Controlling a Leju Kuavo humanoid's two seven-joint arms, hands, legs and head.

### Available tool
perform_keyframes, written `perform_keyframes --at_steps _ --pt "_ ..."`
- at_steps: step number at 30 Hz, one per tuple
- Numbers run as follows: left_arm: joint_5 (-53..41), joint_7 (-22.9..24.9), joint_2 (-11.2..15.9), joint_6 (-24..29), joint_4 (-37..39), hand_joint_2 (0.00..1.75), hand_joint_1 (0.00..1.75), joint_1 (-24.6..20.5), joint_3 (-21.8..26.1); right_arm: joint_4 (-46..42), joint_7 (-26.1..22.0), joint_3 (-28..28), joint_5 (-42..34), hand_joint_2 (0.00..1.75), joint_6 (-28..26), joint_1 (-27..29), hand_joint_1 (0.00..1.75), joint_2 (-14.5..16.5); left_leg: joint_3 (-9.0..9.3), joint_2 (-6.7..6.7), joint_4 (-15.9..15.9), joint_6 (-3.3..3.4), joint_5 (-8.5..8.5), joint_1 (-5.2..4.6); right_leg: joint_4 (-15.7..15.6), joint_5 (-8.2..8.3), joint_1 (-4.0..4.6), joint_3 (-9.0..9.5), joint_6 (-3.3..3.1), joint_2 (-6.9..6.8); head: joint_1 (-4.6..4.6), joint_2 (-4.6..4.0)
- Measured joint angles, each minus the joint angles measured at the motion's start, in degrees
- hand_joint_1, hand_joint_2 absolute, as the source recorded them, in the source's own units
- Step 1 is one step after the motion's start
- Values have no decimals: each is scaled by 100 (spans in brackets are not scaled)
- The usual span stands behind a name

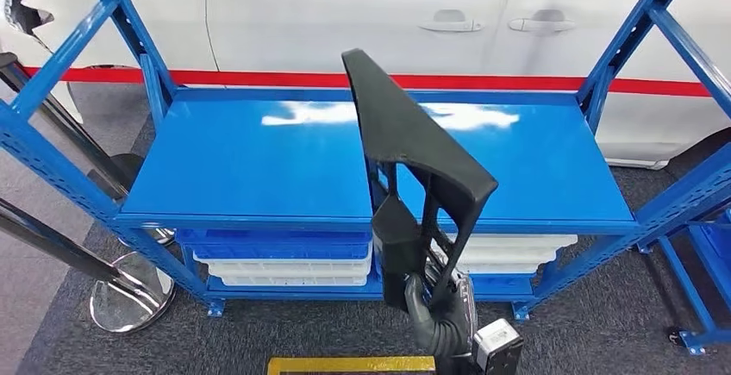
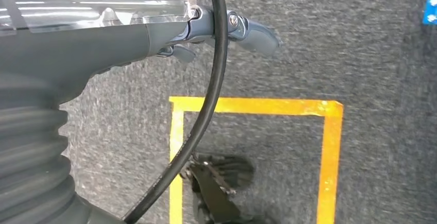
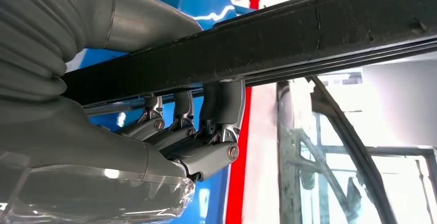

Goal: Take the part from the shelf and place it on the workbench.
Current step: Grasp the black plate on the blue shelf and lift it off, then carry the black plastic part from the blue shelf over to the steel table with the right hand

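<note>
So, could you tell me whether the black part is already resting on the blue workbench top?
No, the right robot hand holds the black triangular part upright in the air before the blue workbench.

Grey ribbed wrist cover [image 3: 31, 44], thick grey thumb [image 3: 144, 26], darker fingers [image 3: 221, 105] w/ silver screws, clear plastic shell. Left hand [image 2: 227, 31]: blue-grey fingers, black cable [image 2: 208, 100] looping past.

Right hand [image 1: 435, 293] largely hidden behind the black part [image 1: 412, 146]; car [image 1: 362, 13] cropped.
</note>
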Motion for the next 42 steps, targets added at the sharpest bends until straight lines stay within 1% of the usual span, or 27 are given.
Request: perform_keyframes --at_steps 2,3,4,6,8,9,11,13,14,17,18,19,20,22,24,25,26,28,29,30,32,33,34,36,38,40,42 --pt "-24 10 -1 -2 0 175 0 2 11 7 19 -2 56 175 18 20 175 -1 -157 12 8 44 122 -6 683 -569 -8 -161 31 2 1 0" --pt "-38 15 -1 -5 0 175 0 5 17 15 24 -3 80 175 34 32 175 -1 -240 16 16 43 181 -8 975 -710 -11 -187 42 1 1 0" --pt "-53 19 -1 -8 0 175 0 6 27 26 28 -5 101 175 55 43 175 -1 -324 19 30 36 236 -10 1114 -711 -12 -141 47 1 1 0" --pt "-82 26 -6 -14 0 175 0 5 56 41 31 -9 142 175 108 56 175 -1 -488 20 73 9 326 -10 803 -460 -13 248 33 1 1 0" --pt "-112 31 -14 -16 0 175 0 2 86 42 23 -10 188 175 172 55 175 -1 -608 16 129 -38 396 -19 5 -343 0 855 -15 4 -1 0" --pt "-127 32 -16 -17 0 175 0 1 97 41 16 -10 211 175 203 56 175 -1 -639 14 143 -71 434 -27 -306 -355 13 1062 -42 5 -1 0" --pt "-162 36 -18 -21 0 175 0 2 114 39 -4 -10 251 175 253 66 175 -1 -662 13 137 -146 522 -35 -555 -384 46 1177 -97 5 -1 0" --pt "-189 46 -14 -28 0 175 0 9 134 40 -48 -10 271 175 277 97 175 -1 -697 5 161 -213 514 -20 -570 -291 33 1104 -186 -15 -1 0" --pt "-201 54 -13 -36 0 175 0 13 142 41 -79 -10 273 175 281 122 175 -1 -741 0 263 -237 372 -14 -582 -234 21 1054 -241 -27 -1 0" --pt "-225 70 -15 -61 0 175 0 21 152 44 -155 -10 274 175 282 213 175 -2 -967 -4 1135 -289 -445 2 -583 -46 29 837 -333 -52 -2 0" --pt "-229 70 -14 -64 0 175 0 21 153 45 -164 -10 274 175 282 237 175 -4 -1009 -4 1461 -301 -603 4 -572 18 40 749 -335 -54 -2 0" --pt "-234 69 -13 -66 0 175 0 19 154 45 -167 -10 274 175 278 254 175 -6 -990 -4 1666 -306 -620 4 -556 79 48 657 -333 -56 -2 0" --pt "-240 70 -10 -67 0 175 0 18 155 46 -167 -10 274 175 273 263 175 -8 -886 -4 1690 -302 -508 3 -533 135 54 562 -327 -57 -2 0" --pt "-249 70 -8 -69 0 175 0 11 156 45 -168 -10 274 175 262 269 175 -10 -400 -5 1171 -262 -207 0 -471 233 60 385 -304 -57 -2 0" --pt "-256 72 -4 -70 -2 175 0 -7 157 43 -168 -10 274 175 258 271 175 -11 171 -7 350 -205 -214 -28 -414 319 73 266 -254 -59 -2 0" --pt "-260 73 -3 -72 -3 175 0 -13 159 43 -170 -10 275 175 256 272 175 -11 322 -9 81 -179 -279 -47 -403 362 73 242 -221 -64 -1 0" --pt "-264 77 -1 -75 -4 175 0 -16 163 42 -174 -9 276 175 255 272 175 -11 370 -10 -47 -153 -312 -69 -410 412 69 232 -184 -68 -2 0" --pt "-272 84 -1 -89 -3 175 0 -10 184 40 -185 -8 283 175 242 278 175 -15 295 2 -97 -85 -204 -64 -425 464 59 212 -107 -59 -1 0" --pt "-277 86 -1 -98 -3 175 0 -10 198 37 -192 -8 290 175 231 281 175 -21 242 15 -115 -38 -128 -52 -362 358 53 175 -74 -45 0 0" --pt "-283 85 -1 -107 -3 175 0 -10 213 33 -198 -8 299 175 218 285 175 -30 172 29 -136 4 -46 -37 -202 142 48 113 -44 -31 1 0" --pt "-293 84 1 -118 -3 175 0 -12 235 28 -208 -8 321 175 202 286 175 -53 3 46 -135 56 97 -32 421 -470 21 -46 2 -18 1 0" --pt "-298 84 2 -121 -3 175 0 -10 243 28 -213 -8 330 175 198 286 175 -66 -87 49 -127 57 166 -33 769 -665 9 -102 24 -18 1 0" --pt "-303 84 2 -124 -2 175 0 -9 249 28 -218 -8 337 175 196 287 175 -78 -182 51 -113 51 233 -33 1026 -718 -3 -105 44 -18 1 0" --pt "-321 84 1 -134 -2 175 0 -6 258 28 -237 -7 348 175 196 286 175 -101 -381 51 -63 23 351 -30 1029 -468 -27 136 64 -19 1 0" --pt "-343 84 0 -148 -3 175 0 -5 266 28 -257 -6 358 175 201 279 175 -114 -551 45 13 -21 439 -33 339 -270 -36 730 45 -17 1 0" --pt "-351 83 -1 -160 -4 175 0 -4 272 26 -270 -3 365 175 204 270 175 -119 -646 40 76 -86 518 -46 -402 -375 -17 1232 -12 -14 0 0" --pt "-354 82 0 -166 -3 175 0 2 281 24 -284 -1 368 175 205 270 175 -125 -681 40 81 -164 614 -48 -635 -432 11 1320 -91 -14 -1 0"
